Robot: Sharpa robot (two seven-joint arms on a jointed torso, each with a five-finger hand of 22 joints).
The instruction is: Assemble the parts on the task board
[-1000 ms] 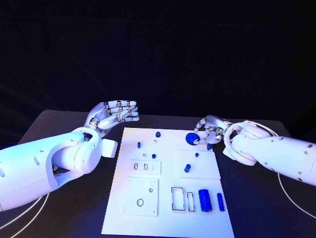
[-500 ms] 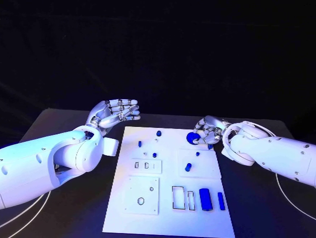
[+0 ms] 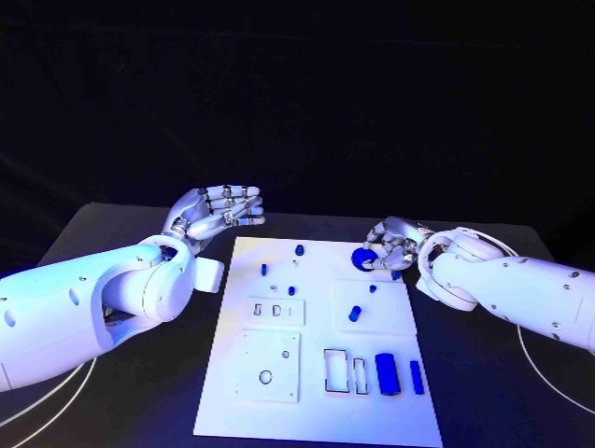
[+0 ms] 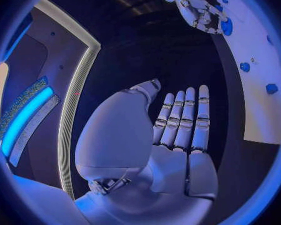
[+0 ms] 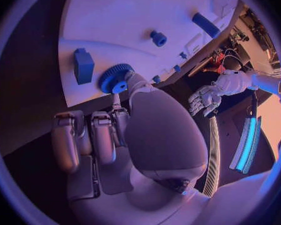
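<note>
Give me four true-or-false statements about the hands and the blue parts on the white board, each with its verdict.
1. The right hand touches the blue gear at the far right part of the task board. True.
2. The left hand holds a blue part. False: it holds nothing and hovers off the board's far left corner.
3. Two blue cylinders lie side by side at the board's near right. True.
4. The gear lies off the board on the black table. False: it sits on the board.
</note>
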